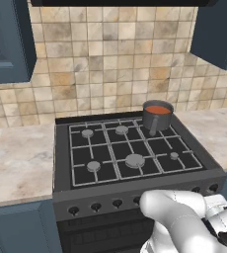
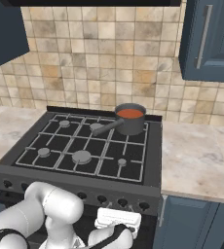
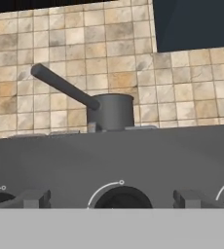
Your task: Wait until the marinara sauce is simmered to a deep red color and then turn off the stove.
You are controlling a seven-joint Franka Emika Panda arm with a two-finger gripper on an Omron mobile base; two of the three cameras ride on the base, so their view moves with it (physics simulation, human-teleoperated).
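The marinara sauce (image 1: 158, 109) sits at the stove's (image 1: 135, 148) back-right burner, well beyond the jaws, whose spread I cannot tell.

A small grey saucepan (image 2: 131, 121) stands on the far right burner of the stove (image 2: 84, 146), its handle reaching left and toward the near side, filled with orange-red marinara sauce (image 2: 130, 113). Black knobs (image 2: 102, 198) line the stove's front edge. The robot's white arm (image 2: 50, 209) bends low before the range, beside marble counter (image 2: 196, 160) and blue cabinets (image 2: 209, 39).
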